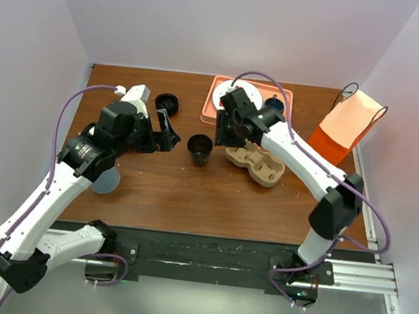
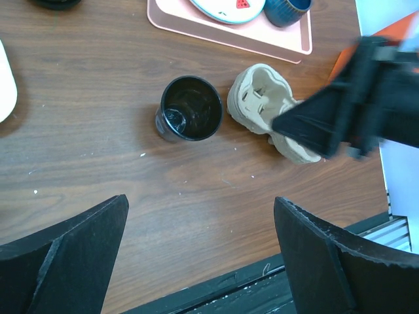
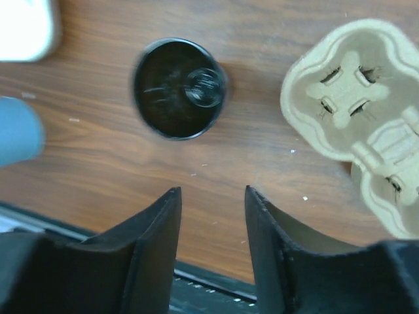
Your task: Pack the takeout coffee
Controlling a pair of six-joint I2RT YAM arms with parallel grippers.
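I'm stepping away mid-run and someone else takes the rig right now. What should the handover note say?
Left claw: open, empty, over the table short of the coffee cup.
Right claw: open, empty, near the cup and the cardboard carrier.
The cup stands upright on the table beside the carrier, with no lid on it. A round black piece, possibly the lid, lies apart.
Done: nothing packed.
Left: probably lid the cup, seat it in the carrier, perhaps use the orange bag.

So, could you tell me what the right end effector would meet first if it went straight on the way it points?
Probably the bare table, between the lidless coffee cup and the cardboard cup carrier; the right end effector aims past both, though depth is unclear.
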